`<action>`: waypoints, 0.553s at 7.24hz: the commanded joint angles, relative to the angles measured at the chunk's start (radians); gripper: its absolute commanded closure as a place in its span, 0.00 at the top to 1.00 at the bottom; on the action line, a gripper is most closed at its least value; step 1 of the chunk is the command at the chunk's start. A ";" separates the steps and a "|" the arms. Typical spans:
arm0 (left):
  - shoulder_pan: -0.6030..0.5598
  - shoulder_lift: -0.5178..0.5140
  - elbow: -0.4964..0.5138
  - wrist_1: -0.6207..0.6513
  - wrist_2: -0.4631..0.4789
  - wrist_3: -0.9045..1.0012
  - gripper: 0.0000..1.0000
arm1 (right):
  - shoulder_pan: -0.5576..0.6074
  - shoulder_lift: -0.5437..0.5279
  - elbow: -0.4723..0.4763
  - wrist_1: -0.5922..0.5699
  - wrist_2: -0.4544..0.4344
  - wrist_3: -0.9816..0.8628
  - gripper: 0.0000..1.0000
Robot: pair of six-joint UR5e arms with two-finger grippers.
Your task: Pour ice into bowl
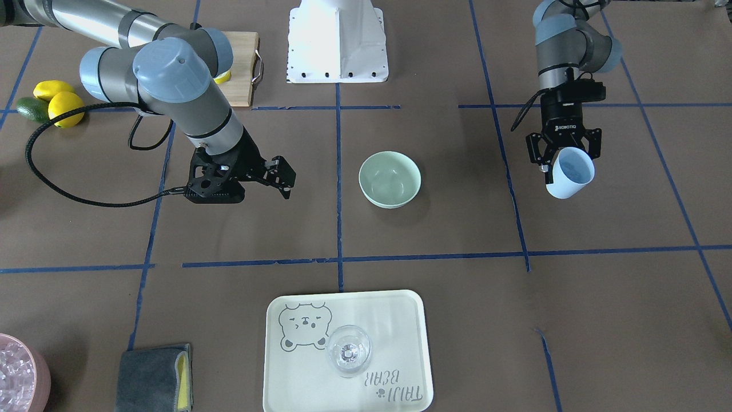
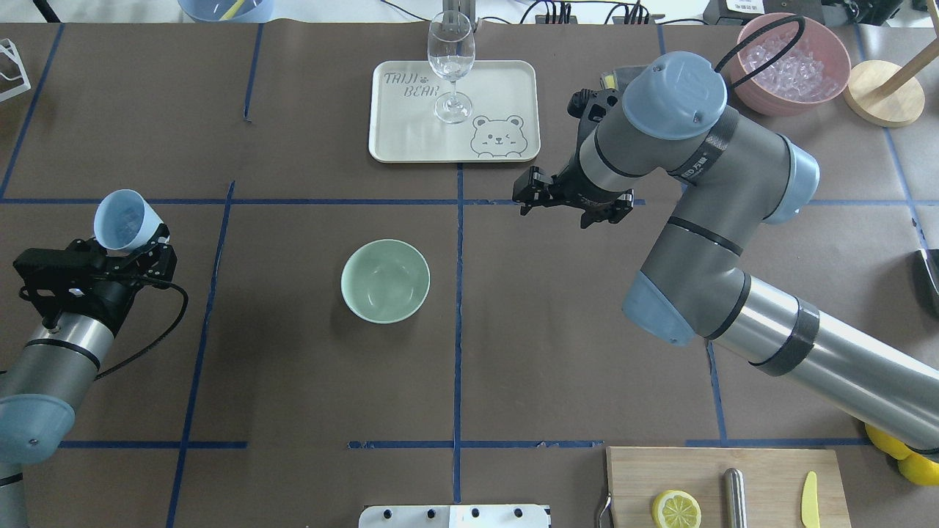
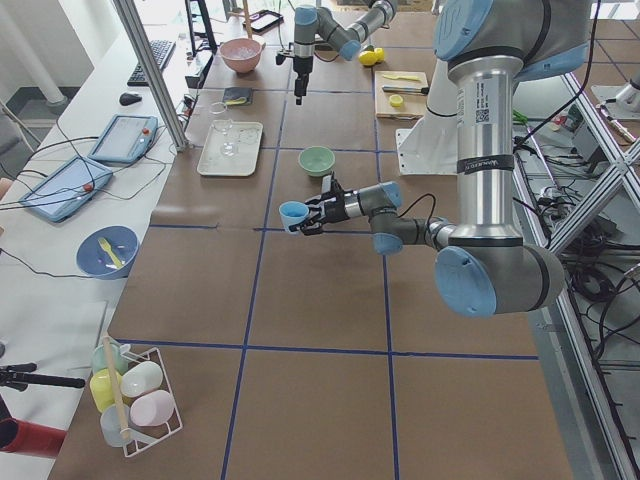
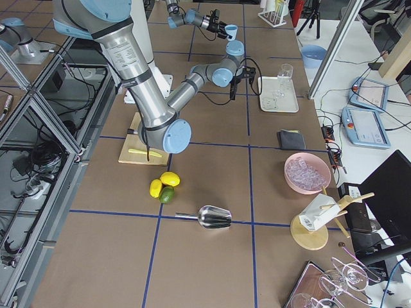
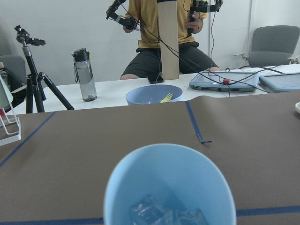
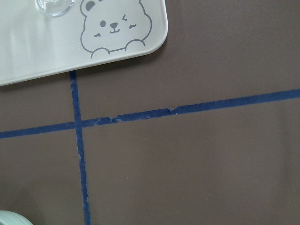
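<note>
Light blue cup sits clamped between the left fingers, gripped from the side and lifted off the desk. Mouth is up with a slight lean. Ice: a few clear cubes at the cup's bottom. Right fingers are spread wide and hold nothing, hanging over bare desk near the tray. Bowl: mint green, upright, empty, at mid-desk.

Key relation: the bowl lies toward the robot's right of the cup, well apart, with one tape line between them and nothing in the path. The right fingers are somewhat nearer the bowl, but the left arm carries the ice, so the move is its.

Judgement: carry step, pour not yet started. The cup needs to go sideways until its lip is over the bowl, then tip. Risk: cubes slide out early if the lean grows before the lip clears the rim. Wine glass and pink tub are off the path.
</note>
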State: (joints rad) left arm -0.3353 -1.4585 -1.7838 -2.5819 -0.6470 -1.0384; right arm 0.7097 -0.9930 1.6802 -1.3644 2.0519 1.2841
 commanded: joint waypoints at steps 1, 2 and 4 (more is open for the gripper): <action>0.007 -0.078 -0.020 0.006 0.001 0.145 0.00 | 0.005 -0.001 0.001 0.002 0.001 0.000 1.00; 0.015 -0.124 -0.022 0.012 0.001 0.152 0.00 | 0.010 -0.009 0.009 0.002 0.001 0.000 1.00; 0.050 -0.210 -0.009 0.034 0.004 0.150 0.00 | 0.023 -0.045 0.029 0.005 0.004 -0.003 1.00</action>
State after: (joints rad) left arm -0.3077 -1.6213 -1.7973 -2.5633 -0.6450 -0.8899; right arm 0.7249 -1.0232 1.6989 -1.3602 2.0539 1.2825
